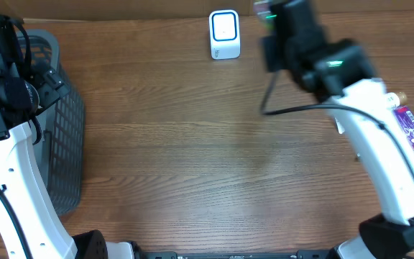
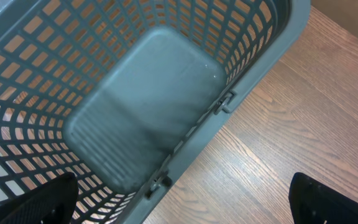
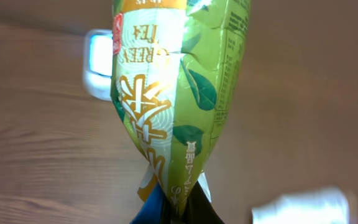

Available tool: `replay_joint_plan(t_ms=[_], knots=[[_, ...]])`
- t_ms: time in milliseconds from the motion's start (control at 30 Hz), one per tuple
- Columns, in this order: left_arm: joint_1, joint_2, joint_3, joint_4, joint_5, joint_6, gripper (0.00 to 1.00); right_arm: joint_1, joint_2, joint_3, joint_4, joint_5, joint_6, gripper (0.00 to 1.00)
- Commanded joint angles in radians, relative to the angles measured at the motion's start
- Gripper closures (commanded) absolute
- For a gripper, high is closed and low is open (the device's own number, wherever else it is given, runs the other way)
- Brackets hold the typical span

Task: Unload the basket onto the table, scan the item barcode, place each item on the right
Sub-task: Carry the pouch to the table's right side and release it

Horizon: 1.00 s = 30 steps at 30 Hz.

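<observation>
A green tea packet, yellow-green with leaf prints, hangs pinched at one end by my right gripper, which is shut on it. Behind the packet on its left stands the white barcode scanner. In the overhead view the scanner sits at the table's back edge. My right arm reaches just to its right, with a bit of green packet showing past it. My left gripper is open and holds nothing. It hovers over the rim of the grey basket.
The grey mesh basket stands at the table's left edge, with nothing in the part that shows. A purple packet and a small bottle-like item lie at the far right, partly under my right arm.
</observation>
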Motion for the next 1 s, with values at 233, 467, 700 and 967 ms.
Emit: replay_joint_plan(t_ms=[233,467,700,967], knots=[[-0.002,0.008,-0.002,0.002,0.000,-0.013,0.00,-0.402,0.040,-0.171,-0.189,-0.114,0.565,0.96],[-0.002,0.008,-0.002,0.002,0.000,-0.013,0.00,-0.509,0.061,-0.467,0.147,-0.208,0.565,0.96],[-0.002,0.008,-0.002,0.002,0.000,-0.013,0.00,-0.510,0.061,-0.710,0.554,-0.200,0.573,0.96],[-0.002,0.008,-0.002,0.002,0.000,-0.013,0.00,-0.510,0.060,-0.776,0.645,-0.012,0.688,0.78]])
